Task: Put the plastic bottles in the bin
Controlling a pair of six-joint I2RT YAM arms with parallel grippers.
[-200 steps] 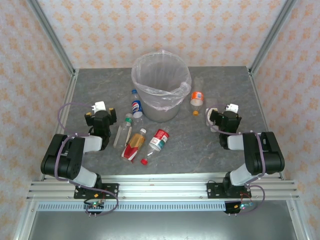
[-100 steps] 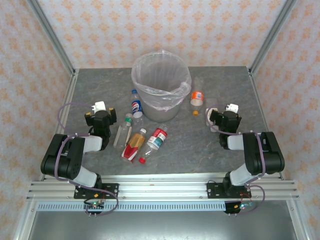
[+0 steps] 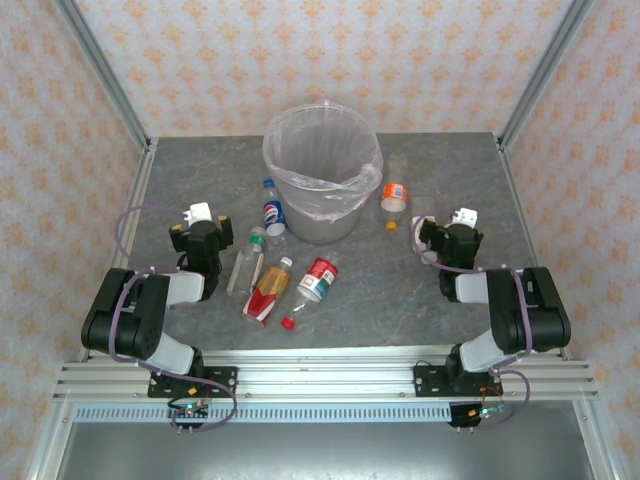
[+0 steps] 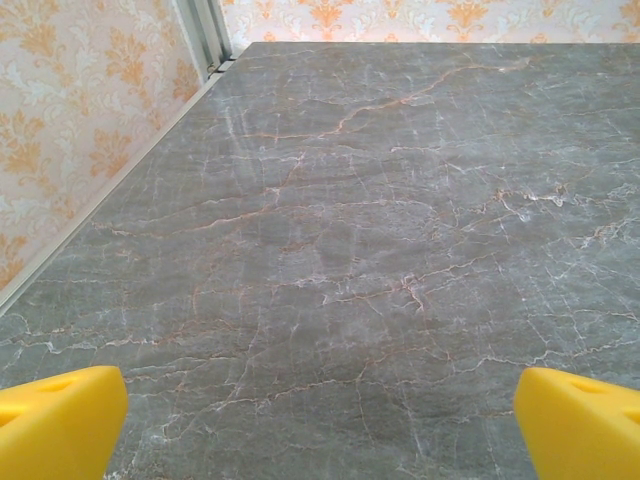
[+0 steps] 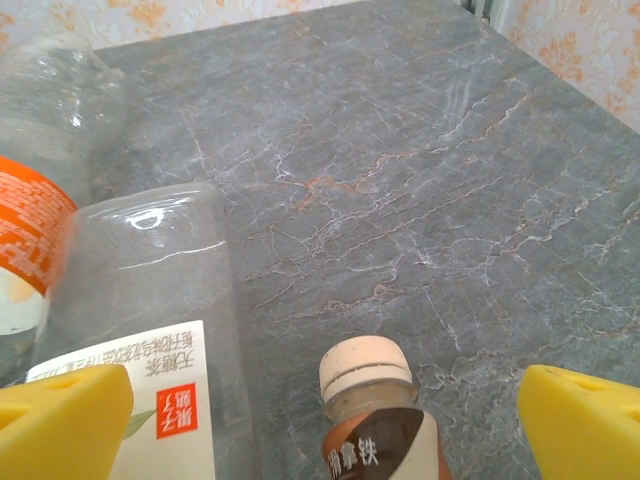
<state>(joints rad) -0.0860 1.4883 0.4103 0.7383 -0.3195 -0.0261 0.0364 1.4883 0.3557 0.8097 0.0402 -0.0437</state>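
Observation:
The bin (image 3: 322,185) stands at the middle back, lined with a white bag. Left of it and in front lie a blue-label bottle (image 3: 272,212), a clear bottle (image 3: 245,266), a yellow-and-red bottle (image 3: 267,293) and a red-label bottle (image 3: 317,277). An orange-label bottle (image 3: 395,195) lies to the bin's right. My right gripper (image 5: 320,425) is open, low over the table, with a cream-capped, brown-label bottle (image 5: 375,425) lying between its yellow fingertips (image 5: 580,420). A clear white-label bottle (image 5: 140,330) lies just left of it. My left gripper (image 4: 320,430) is open over bare table (image 4: 380,200).
The red-label bottle's red cap (image 3: 288,322) lies near the front. A small orange cap (image 3: 391,225) sits right of the bin. The metal frame rail (image 4: 205,30) and patterned wall border the table on the left.
The right wrist has shifted very slightly. The bottles and the left arm have stayed where they were.

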